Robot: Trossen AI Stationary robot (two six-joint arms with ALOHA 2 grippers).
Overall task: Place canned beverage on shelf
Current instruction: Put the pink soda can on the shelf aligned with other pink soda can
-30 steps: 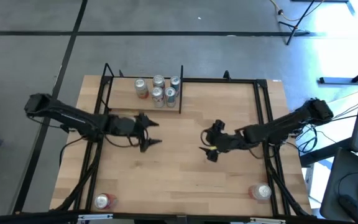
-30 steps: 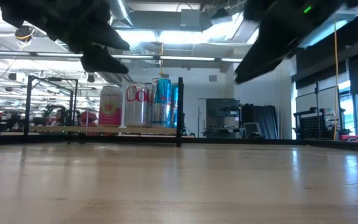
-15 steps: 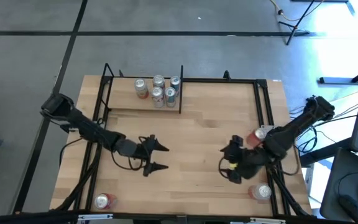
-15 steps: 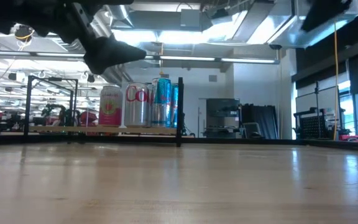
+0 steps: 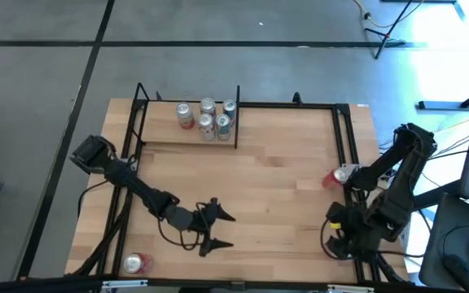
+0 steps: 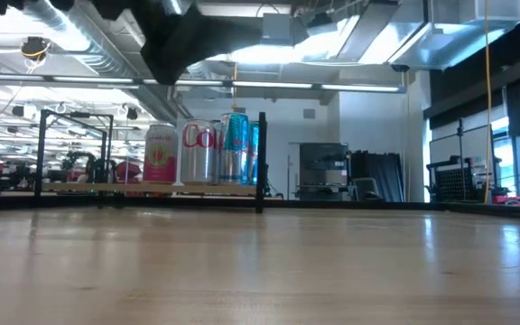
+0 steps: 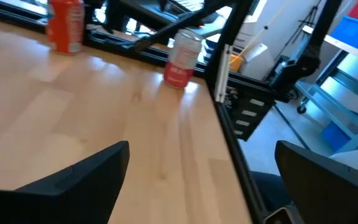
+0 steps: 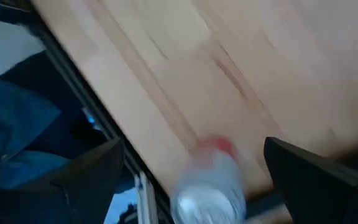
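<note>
The shelf (image 5: 187, 134), a light-wood ledge in black rods, stands at the table's far left and carries several cans (image 5: 208, 118); it also shows in the low view (image 6: 152, 188). My left gripper (image 5: 231, 229) is open and empty above the table's near middle. My right gripper (image 5: 336, 238) is open at the near right corner, over a can with a silver top and red side (image 8: 209, 186), which it mostly hides in the high view. The fingers are above that can, apart from it.
A red and white can (image 5: 337, 177) stands by the right rail. Another can (image 5: 138, 262) stands at the near left corner. Two cans show in the left wrist view (image 7: 66, 23) (image 7: 182, 57) beside a black rail. Black rods frame the table's edges.
My left gripper has gone from beside the shelf toward the table's near edge and to the right, staying open. My right gripper has gone from the table's middle toward the near right corner, over the can there, staying open.
</note>
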